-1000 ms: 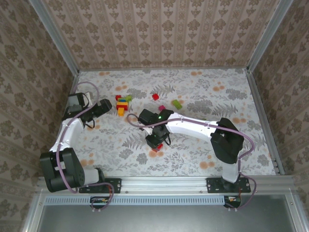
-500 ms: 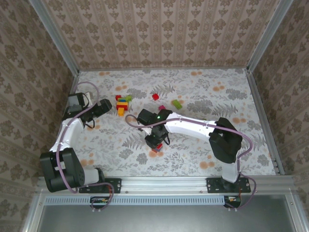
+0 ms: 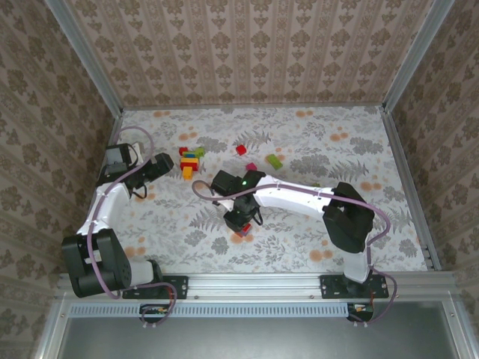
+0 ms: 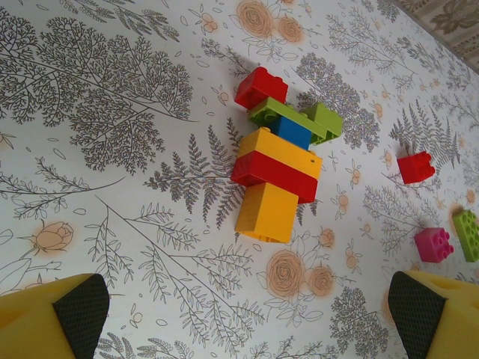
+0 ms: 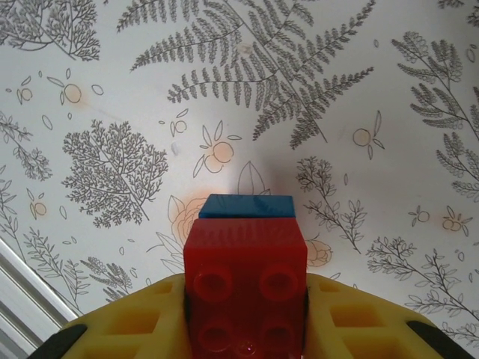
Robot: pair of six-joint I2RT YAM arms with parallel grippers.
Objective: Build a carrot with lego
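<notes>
Right claw (image 5: 245,329) clamping red-and-blue brick stack (image 5: 245,288), left claw (image 4: 248,308) spread wide before assembled bricks (image 4: 278,170), magenta brick (image 4: 434,244) aside

The worktop (image 3: 337,149) is covered with a white sheet printed with grey ferns, trees and small orange blossoms, seen close up in both wrist views. Panels of beige damask wallpaper box it in on three sides: a back wall (image 3: 254,52), a left wall (image 3: 37,134) and a right wall (image 3: 449,134), joined at the far corners by slanting aluminium posts (image 3: 82,52). An aluminium rail (image 3: 254,283) runs along the near edge, with a plain grey surface (image 3: 254,336) below it, under even, soft light.
</notes>
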